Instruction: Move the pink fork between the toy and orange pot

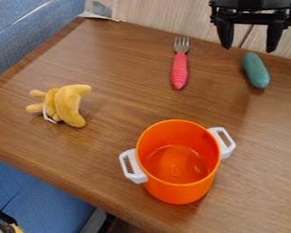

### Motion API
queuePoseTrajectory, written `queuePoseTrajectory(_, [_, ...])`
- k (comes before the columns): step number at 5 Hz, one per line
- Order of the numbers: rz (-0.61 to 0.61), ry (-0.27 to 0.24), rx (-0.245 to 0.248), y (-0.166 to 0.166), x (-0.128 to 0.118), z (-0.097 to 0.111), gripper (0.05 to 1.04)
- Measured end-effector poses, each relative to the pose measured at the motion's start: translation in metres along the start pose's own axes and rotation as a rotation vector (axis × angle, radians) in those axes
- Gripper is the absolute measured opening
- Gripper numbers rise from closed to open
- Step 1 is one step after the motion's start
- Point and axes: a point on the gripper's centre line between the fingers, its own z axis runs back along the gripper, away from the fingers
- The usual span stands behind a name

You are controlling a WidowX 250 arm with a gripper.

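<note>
The end effector (249,41), fingers spread wide and holding nothing, hangs at the far right. The pink-handled fork (179,68) lies on the surface (120,98), beyond the orange pot (178,161) and yellow plush toy (64,104).

In the view, the oblong object (256,70) is lying on the table (117,59) just below the gripper (249,49). Left of the gripper, the fork (179,70) is lying; the plush toy (67,103) is resting farther left and lower; the pot (178,191) is standing below-left.
</note>
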Motion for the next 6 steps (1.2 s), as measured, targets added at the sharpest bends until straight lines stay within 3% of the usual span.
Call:
queuePoseTrajectory(1, [0.008, 0.04, 0.014, 0.003, -0.007, -0.015, 1.001])
queuePoseTrajectory(2, [0.075, 0.038, 0.063, 0.02, -0.011, -0.021, 1.001])
queuePoseTrajectory(3, [0.145, -0.006, 0.094, 0.04, -0.009, -0.013, 1.001])
queuePoseTrajectory(6, [0.279, -0.038, 0.231, 0.084, -0.002, -0.005, 1.001])
